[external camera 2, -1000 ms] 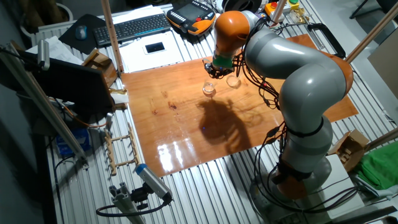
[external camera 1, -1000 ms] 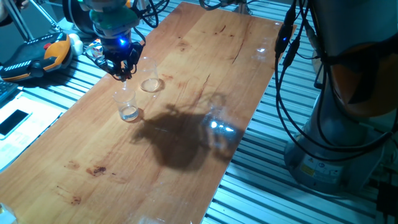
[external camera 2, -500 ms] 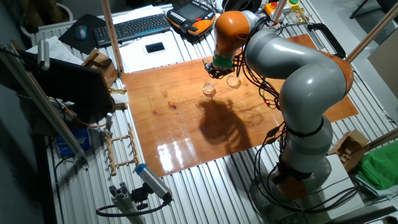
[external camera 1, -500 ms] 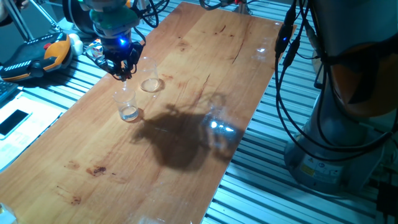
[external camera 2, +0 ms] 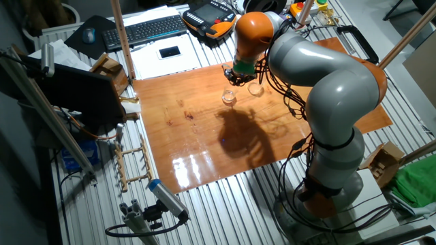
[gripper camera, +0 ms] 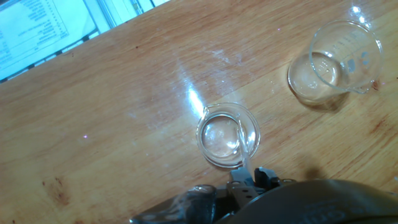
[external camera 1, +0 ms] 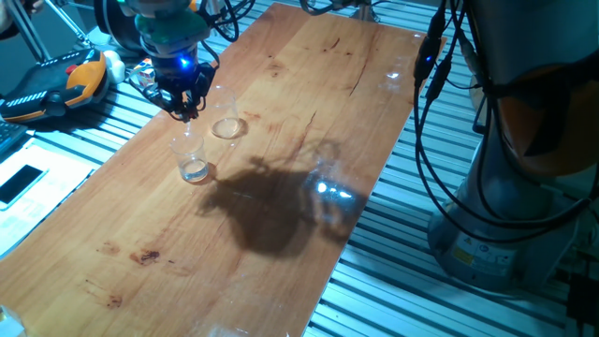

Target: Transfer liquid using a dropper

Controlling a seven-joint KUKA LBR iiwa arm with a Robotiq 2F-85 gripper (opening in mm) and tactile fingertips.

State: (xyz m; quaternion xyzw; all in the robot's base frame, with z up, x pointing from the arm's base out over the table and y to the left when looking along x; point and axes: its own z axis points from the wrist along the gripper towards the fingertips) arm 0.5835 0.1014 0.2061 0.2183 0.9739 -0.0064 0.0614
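Note:
My gripper (external camera 1: 183, 101) (external camera 2: 236, 73) hangs over the table's far-left part, shut on the dropper (gripper camera: 244, 152), a thin clear tube. In the hand view the tube runs from between my fingers (gripper camera: 239, 185) towards the mouth of a clear glass (gripper camera: 228, 135) straight below. That glass (external camera 1: 193, 161) (external camera 2: 229, 99) holds a whitish glint of liquid (external camera 1: 196, 171) at its bottom. Whether the dropper's tip is inside the rim I cannot tell. A second clear glass (gripper camera: 339, 59) (external camera 1: 227, 126) (external camera 2: 255, 88) with printed marks stands close beside it.
The wooden table (external camera 1: 309, 84) has metal slats around it. An orange-and-black handset (external camera 1: 56, 84) lies off its left edge, and a keyboard (external camera 2: 146, 28) sits beside it. The robot's base (external camera 2: 334, 184) and cables (external camera 1: 440, 112) stand at the right side.

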